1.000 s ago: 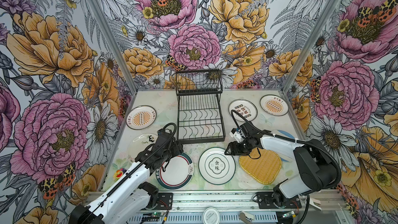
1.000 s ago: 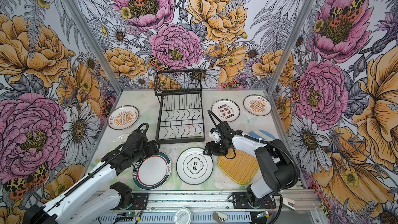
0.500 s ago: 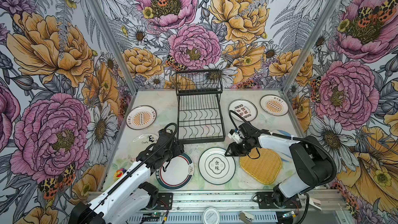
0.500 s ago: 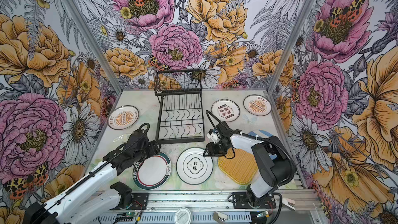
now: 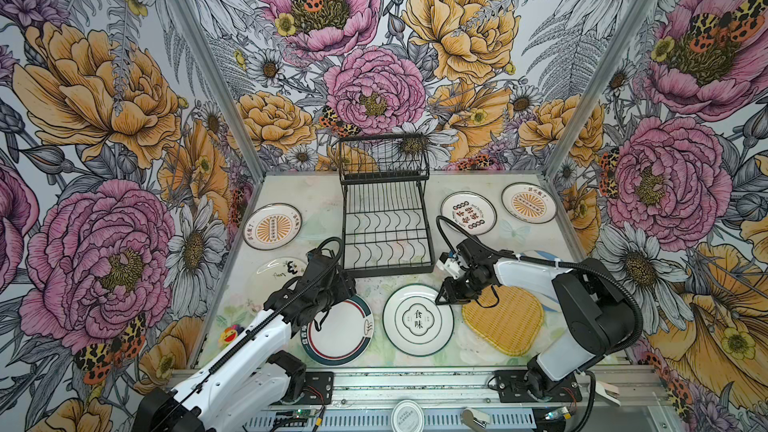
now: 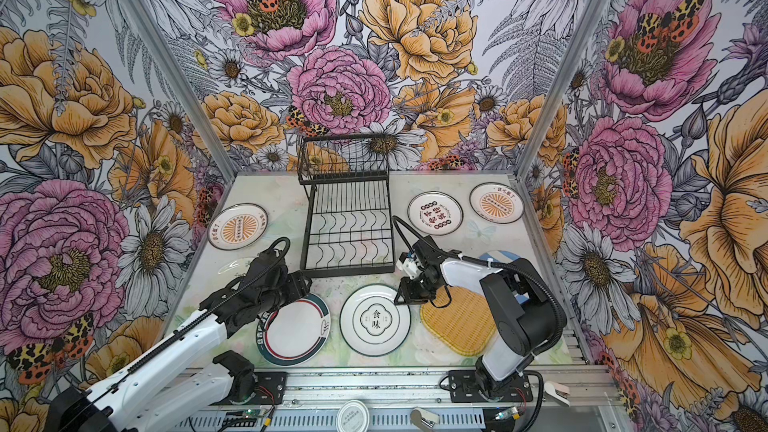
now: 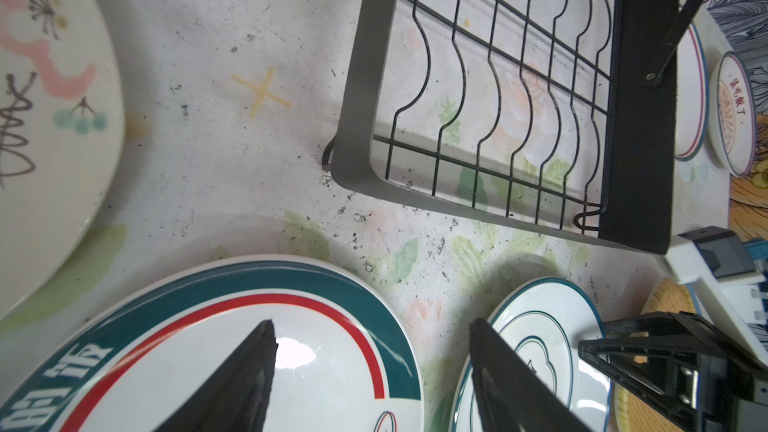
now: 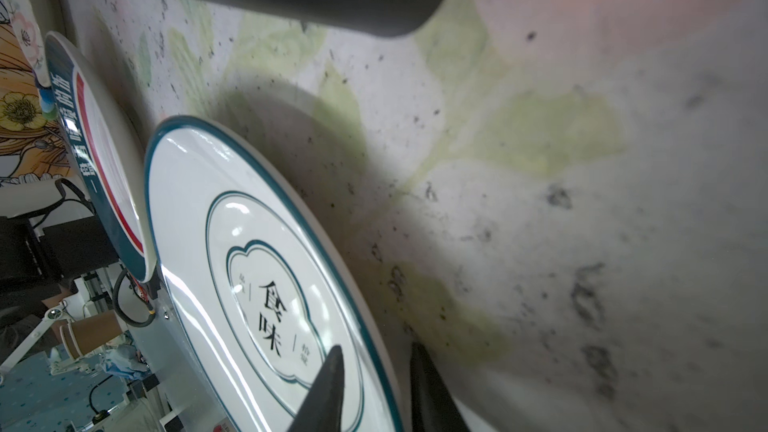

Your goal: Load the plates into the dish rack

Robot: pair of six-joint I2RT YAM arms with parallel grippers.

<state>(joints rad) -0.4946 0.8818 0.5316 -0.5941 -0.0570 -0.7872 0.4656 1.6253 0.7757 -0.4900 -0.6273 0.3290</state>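
Note:
The black wire dish rack [image 5: 384,222] [image 6: 349,222] [image 7: 498,118] stands at the table's middle back with nothing in it. Several plates lie flat around it. My right gripper [image 5: 440,299] [image 8: 374,355] is shut on the right rim of the green-rimmed white plate [image 5: 417,322] [image 8: 257,276], one finger on its face and one outside the rim. My left gripper [image 5: 332,305] [image 7: 372,326] hangs open over the edge of the teal-and-red-rimmed plate [image 5: 338,332] [image 7: 232,351], holding nothing. The yellow woven plate [image 5: 503,322] lies under the right arm.
Sunburst plates lie at the left [image 5: 272,226] and back right [image 5: 528,203], with a red-lettered plate [image 5: 468,213] beside the latter. A scribble-patterned plate [image 5: 278,272] is half hidden by the left arm. A small round lid [image 5: 407,415] sits on the front rail. Flowered walls close three sides.
My right gripper has closed from wide open onto the rim of the green-rimmed plate. The left arm has barely moved and stays open.

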